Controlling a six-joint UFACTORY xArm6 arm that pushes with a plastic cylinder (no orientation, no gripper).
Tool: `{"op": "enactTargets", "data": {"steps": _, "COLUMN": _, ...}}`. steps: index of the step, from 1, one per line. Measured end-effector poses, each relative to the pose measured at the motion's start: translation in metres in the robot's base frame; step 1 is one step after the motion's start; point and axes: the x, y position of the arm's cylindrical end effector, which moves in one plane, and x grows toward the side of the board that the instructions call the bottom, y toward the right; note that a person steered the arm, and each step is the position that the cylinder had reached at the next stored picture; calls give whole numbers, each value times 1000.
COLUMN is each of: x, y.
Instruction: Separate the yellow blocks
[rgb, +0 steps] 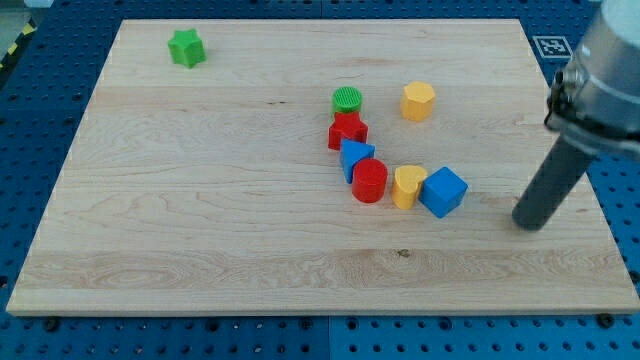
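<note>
Pale wooden board (200, 230) sitting on a blue perforated table (30, 110). No claw here, just my tip (530, 226) down at the view's right, well apart from the blue cube (443, 192). 2 yellows: yellow heart (407, 186) wedged touching between red cylinder (369, 181) and that cube; yellow hexagon (418, 101) sits alone above them.

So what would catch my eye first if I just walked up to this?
Probably the curved chain of blocks mid-board: green cylinder, red star, blue triangle, red cylinder, yellow heart, blue cube. My tip rests to their right, touching nothing. A green star sits alone top left.
</note>
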Motion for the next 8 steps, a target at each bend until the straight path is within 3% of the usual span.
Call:
{"op": "enactTargets", "data": {"steps": 1, "x": 22, "y": -49}}
{"op": "enactTargets", "data": {"steps": 3, "x": -23, "y": -110}}
{"op": "enactTargets", "data": {"steps": 6, "x": -136, "y": -108}}
{"op": "enactTargets", "data": {"steps": 8, "x": -138, "y": -90}}
